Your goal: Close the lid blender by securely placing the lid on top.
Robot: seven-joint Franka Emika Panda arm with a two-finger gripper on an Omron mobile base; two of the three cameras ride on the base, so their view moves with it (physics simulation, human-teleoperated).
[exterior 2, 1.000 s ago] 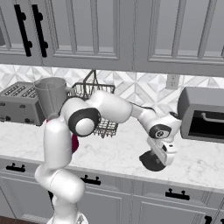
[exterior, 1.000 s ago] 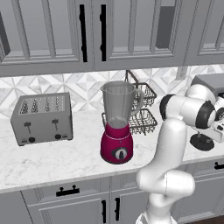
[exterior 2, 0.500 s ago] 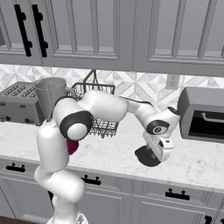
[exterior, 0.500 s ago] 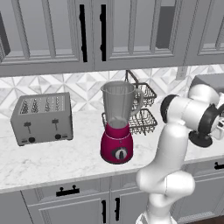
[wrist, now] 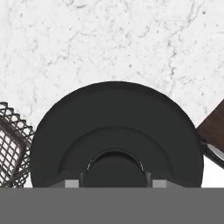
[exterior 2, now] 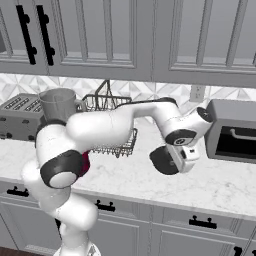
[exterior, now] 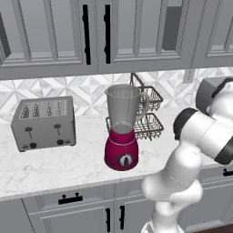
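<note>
Now the lid [wrist: 116,135] sits gripped in the gripper [exterior 2: 172,159] (lifted off counter [exterior 2: 220,185])

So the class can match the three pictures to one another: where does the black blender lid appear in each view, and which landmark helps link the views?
Left base view: I cannot find the lid here.
Right base view: the lid sits right of centre at the gripper, above the counter.
Hand view: the lid fills the lower middle.
Shared landmark: the wire rack, seen at the hand view's left edge and behind the blender.

toaster [exterior: 44,123] left of blender [exterior: 123,129]; wire rack [exterior: 150,116] behind it.
</note>
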